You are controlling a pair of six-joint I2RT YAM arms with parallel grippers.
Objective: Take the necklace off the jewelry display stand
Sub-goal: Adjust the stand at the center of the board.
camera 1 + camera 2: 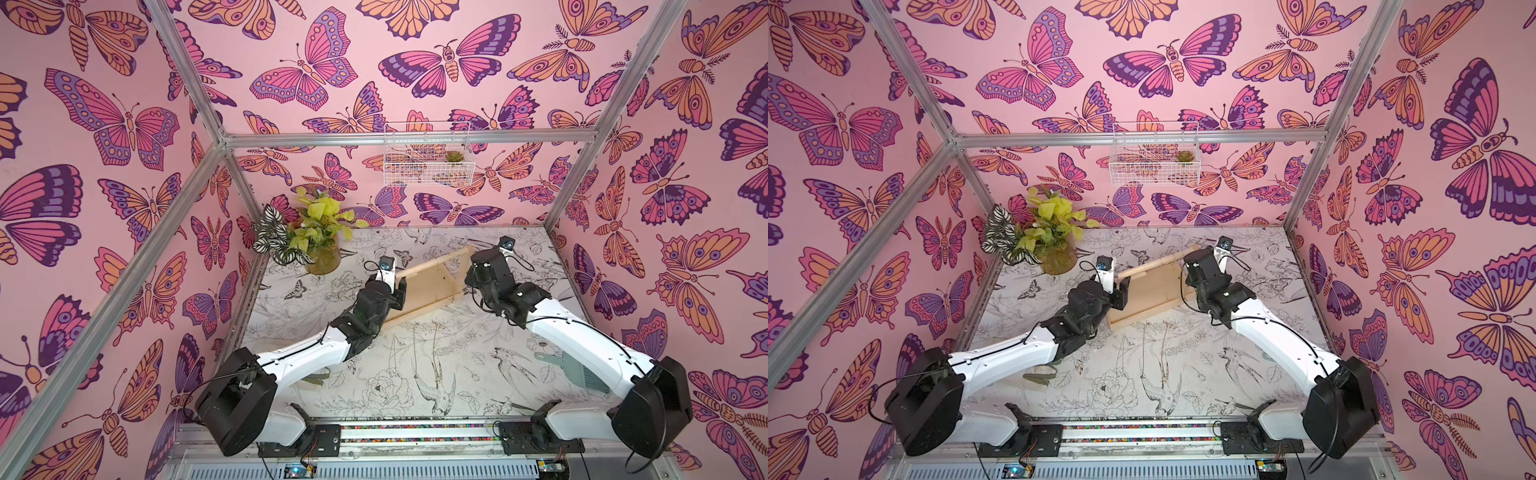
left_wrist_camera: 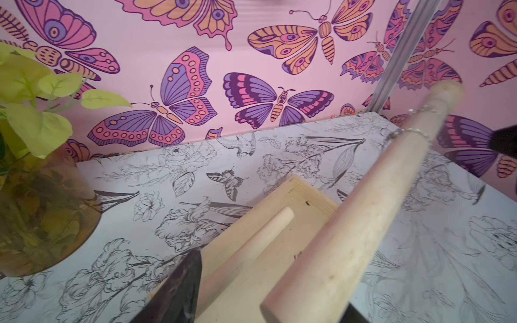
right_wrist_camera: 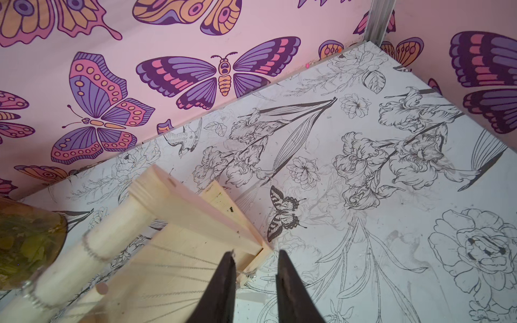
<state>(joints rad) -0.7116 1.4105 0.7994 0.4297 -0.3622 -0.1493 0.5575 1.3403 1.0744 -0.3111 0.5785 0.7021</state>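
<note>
Necklace (image 3: 92,253) chains loop the crossbar (image 2: 363,209) of the jewelry display stand (image 1: 432,286), fanning toward the right gripper (image 3: 256,253), its jaws slightly parted. Left gripper (image 1: 401,291) straddles the crossbar end; whether it grips cannot be told.

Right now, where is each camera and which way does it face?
Both top views: high in front, looking down on the pale wooden jewelry display stand; both arms show.
Left wrist: left arm, facing the back wall along the round crossbar; one dark finger shows.
Right wrist: right arm, facing the far corner; right gripper shows.
Shared: wrist views both catch the thin silver necklace.
</note>
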